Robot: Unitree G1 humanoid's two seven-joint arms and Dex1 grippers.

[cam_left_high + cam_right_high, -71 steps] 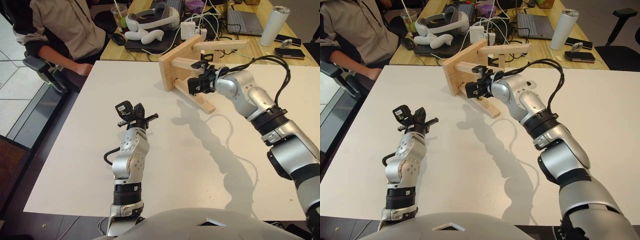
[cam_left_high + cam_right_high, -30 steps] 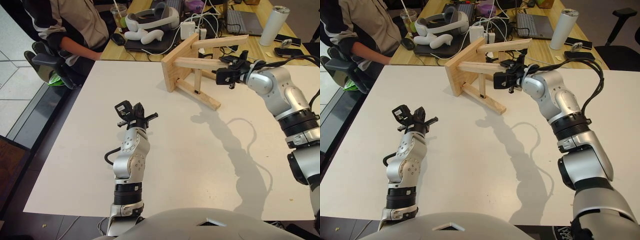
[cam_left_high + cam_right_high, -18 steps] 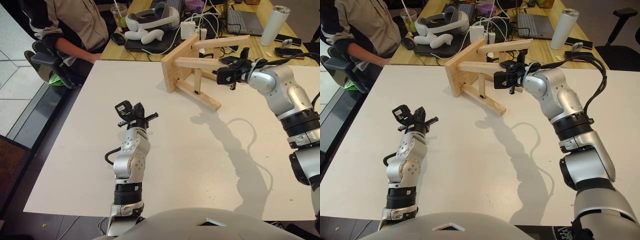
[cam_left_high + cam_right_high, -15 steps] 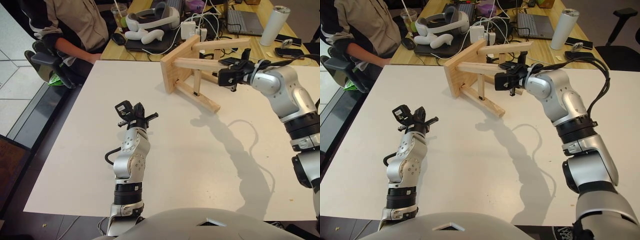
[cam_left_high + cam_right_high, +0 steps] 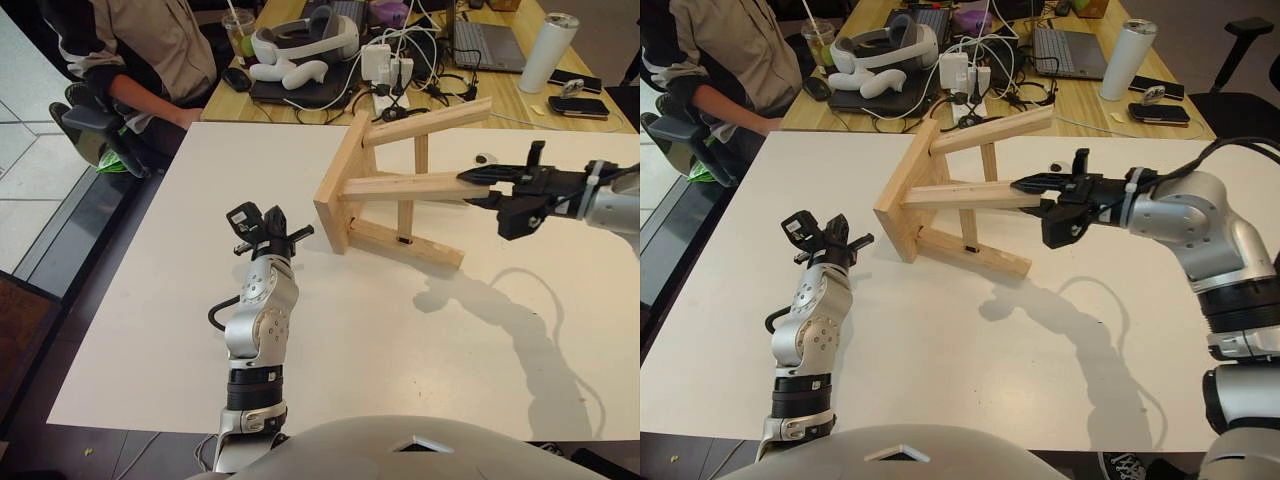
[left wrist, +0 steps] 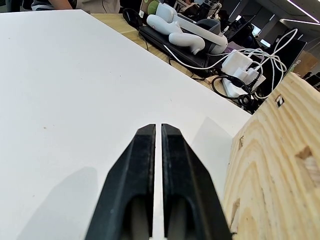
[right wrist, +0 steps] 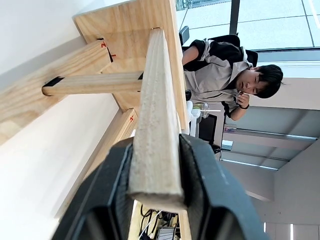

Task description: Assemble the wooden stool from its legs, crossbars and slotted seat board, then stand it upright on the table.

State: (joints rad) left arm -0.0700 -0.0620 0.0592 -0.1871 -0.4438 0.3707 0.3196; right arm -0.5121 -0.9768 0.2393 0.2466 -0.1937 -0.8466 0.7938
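- Left arm (image 5: 262, 310), lower centre-left of frame: rounded silver-grey shells with black ring joints and a metal-edged collar near the bottom.
- Black cable (image 5: 214, 314): a single loop bulging from the left arm's left side.
- Left gripper (image 5: 268, 222): black, with two smooth flat-sided fingers (image 6: 140, 170), squared-off at the tips, and small rod-like projections at the base.
- Right arm (image 5: 1200, 225), right edge of frame: matching silver shells with banded black-and-metal collars.
- Black cables (image 5: 1210, 147): arching above the right forearm.
- Right gripper (image 5: 1052, 190): black, with broad glossy fingers (image 7: 107, 200) and a pale ring at the wrist.
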